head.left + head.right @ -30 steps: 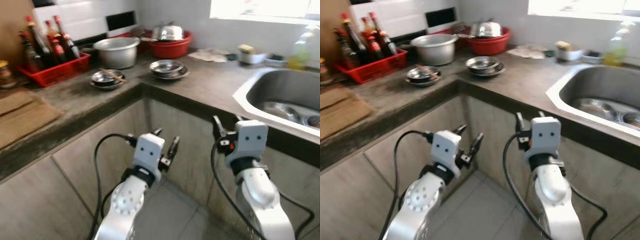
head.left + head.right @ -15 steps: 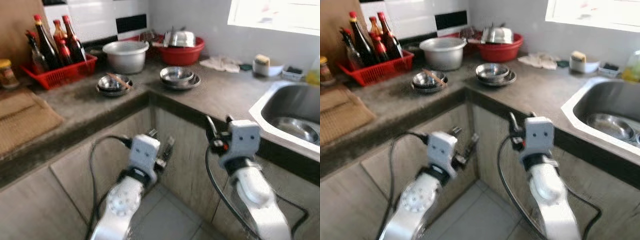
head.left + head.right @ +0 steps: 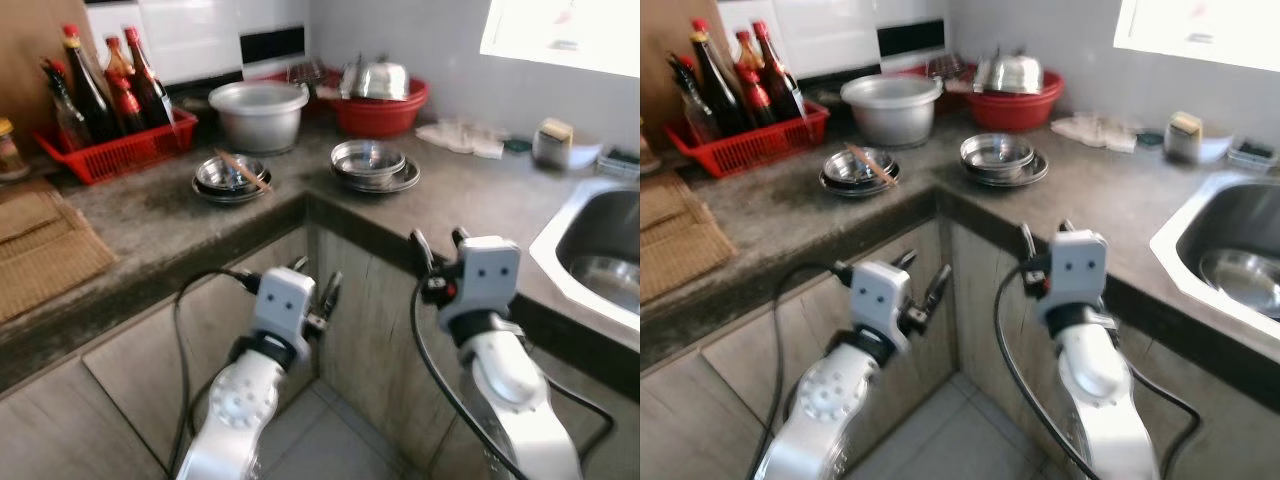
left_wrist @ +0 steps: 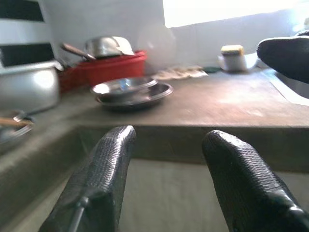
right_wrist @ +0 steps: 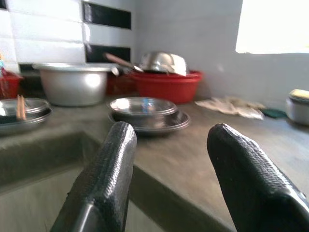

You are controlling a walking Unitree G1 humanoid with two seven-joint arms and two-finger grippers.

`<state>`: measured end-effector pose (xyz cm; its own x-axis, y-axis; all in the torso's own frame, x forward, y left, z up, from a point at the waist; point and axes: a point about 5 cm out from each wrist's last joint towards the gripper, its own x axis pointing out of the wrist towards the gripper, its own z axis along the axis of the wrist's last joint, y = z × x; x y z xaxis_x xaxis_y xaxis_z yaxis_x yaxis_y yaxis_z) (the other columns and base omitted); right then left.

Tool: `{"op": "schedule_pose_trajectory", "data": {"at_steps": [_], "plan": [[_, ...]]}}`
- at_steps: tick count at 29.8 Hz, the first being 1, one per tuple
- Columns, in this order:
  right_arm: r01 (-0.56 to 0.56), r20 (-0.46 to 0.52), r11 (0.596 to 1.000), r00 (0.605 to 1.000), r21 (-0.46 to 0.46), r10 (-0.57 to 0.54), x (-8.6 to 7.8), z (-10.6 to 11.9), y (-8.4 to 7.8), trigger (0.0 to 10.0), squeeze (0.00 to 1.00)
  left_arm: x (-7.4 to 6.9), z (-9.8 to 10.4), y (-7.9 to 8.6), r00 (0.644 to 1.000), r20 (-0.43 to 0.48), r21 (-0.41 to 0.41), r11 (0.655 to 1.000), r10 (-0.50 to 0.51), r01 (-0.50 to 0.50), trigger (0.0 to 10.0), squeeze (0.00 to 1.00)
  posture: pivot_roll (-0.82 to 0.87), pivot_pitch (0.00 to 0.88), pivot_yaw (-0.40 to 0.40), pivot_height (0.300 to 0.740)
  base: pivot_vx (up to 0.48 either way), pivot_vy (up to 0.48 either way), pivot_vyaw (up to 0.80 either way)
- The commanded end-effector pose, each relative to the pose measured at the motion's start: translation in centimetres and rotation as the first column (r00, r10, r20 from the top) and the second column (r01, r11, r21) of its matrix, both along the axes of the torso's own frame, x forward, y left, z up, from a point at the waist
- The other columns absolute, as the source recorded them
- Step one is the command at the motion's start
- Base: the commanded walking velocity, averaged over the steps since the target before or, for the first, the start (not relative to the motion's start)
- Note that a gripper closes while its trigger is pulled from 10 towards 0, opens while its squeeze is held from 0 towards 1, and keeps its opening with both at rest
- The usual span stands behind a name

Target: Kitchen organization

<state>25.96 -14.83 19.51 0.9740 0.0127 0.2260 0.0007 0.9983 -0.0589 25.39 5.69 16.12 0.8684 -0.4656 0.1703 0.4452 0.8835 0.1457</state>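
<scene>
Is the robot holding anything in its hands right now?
No, nothing is held. The left gripper and the right gripper are both open and empty, in front of the countertop edge.

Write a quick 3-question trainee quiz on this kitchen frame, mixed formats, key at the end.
1. True or false: the left gripper is shut on a bowl.
2. What lies across the stacked bowls nearest the red basket of bottles? A) chopsticks B) a ladle C) a sponge
3. Fill in: the right gripper is in front of the countertop edge, beside the ____ on the robot's right.

Key: 1 false, both grippers are open and hold nothing. 2 A, chopsticks. 3 sink.
</scene>
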Motion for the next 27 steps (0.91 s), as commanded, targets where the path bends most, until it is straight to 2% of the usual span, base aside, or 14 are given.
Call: {"op": "schedule_pose_trajectory", "data": {"at_steps": [1, 13, 27], "plan": [[-0.026, 0.02, 1.0, 0.999, 0.008, 0.026, 0.2, 0.5, 0.7, 10.0, 0.0, 0.1, 0.1, 0.9, 0.999, 0.01, 0.018, 0.999, 0.032, -0.033, 10.0, 0.0, -0.01, 0.0, -0.019, 0.74, 0.307, 0.0, 0.0], [-0.03, 0.026, 1.0, 0.999, -0.004, 0.03, 0.6, 0.8, 0.5, 10.0, 0.0, 0.1, 0.0, 0.8, 1.0, 0.011, 0.016, 1.0, 0.027, -0.027, 10.0, 0.0, -0.01, 0.0, -0.02, 0.74, 0.307, 0.0, 0.0], [-0.039, 0.028, 0.997, 0.999, -0.061, 0.041, 2.1, 1.6, 0.0, 10.0, 0.0, 0.0, -0.3, 0.9, 1.0, 0.003, 0.021, 1.0, 0.023, -0.023, 10.0, 0.0, -0.01, 0.0, -0.022, 0.74, 0.304, 0.0, 0.0]]}}
